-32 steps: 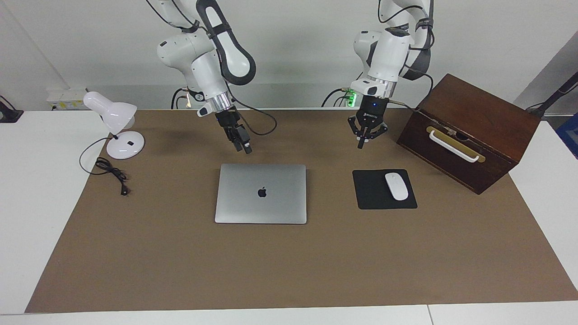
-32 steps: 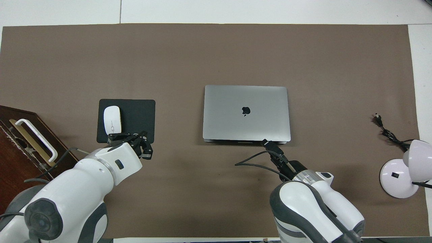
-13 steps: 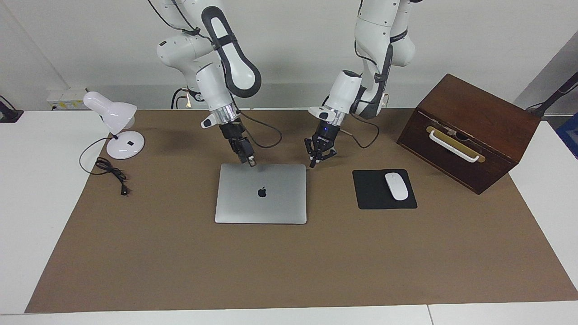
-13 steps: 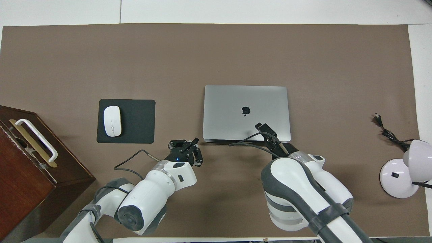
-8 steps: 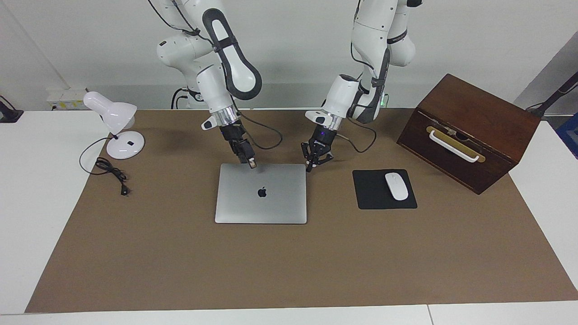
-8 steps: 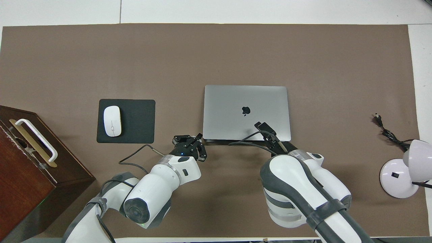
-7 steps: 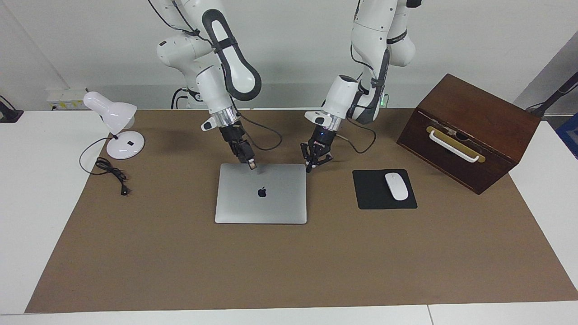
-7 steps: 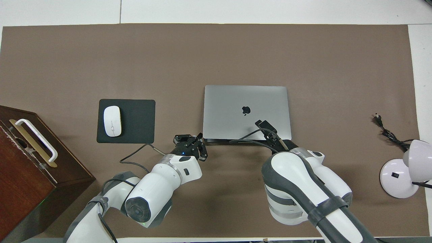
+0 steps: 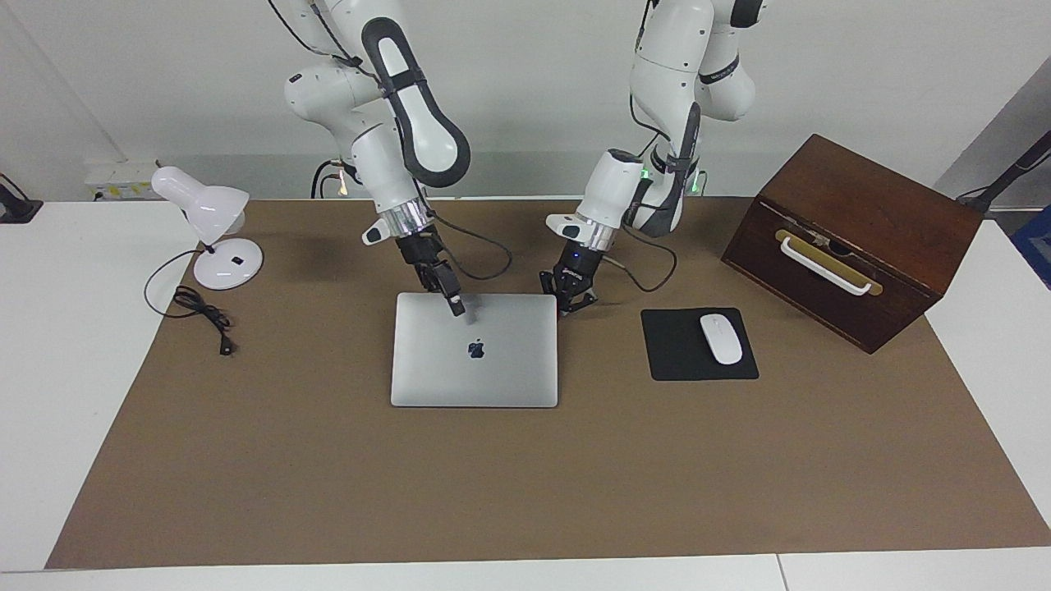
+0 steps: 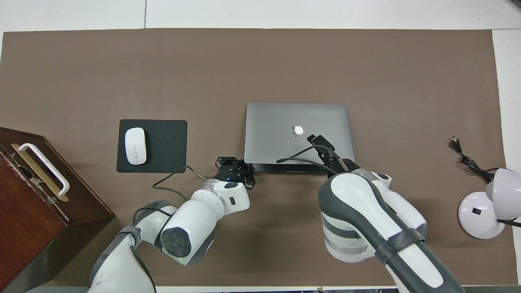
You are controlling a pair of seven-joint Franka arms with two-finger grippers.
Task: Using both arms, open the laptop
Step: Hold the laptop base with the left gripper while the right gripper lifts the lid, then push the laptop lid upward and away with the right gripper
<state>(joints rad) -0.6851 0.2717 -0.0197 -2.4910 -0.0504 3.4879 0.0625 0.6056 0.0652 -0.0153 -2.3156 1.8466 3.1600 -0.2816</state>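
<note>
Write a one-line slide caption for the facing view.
Right gripper over the silver laptop lid, left gripper shut at its corner, starting to lift the lid.

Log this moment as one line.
laptop: lid barely raised | right end effector: at lid's raised edge | left end effector: shut, at laptop corner

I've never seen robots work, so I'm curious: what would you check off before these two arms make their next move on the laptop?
1. Left claw at the laptop's robot-side corner: ok.
2. Left claw shut: ok.
3. Right claw over the lid, near that same edge: ok.
4. Right claw touching the lid: cannot tell.
5. Lid open: not ok.
6. Mouse apart from the laptop: ok.
</note>
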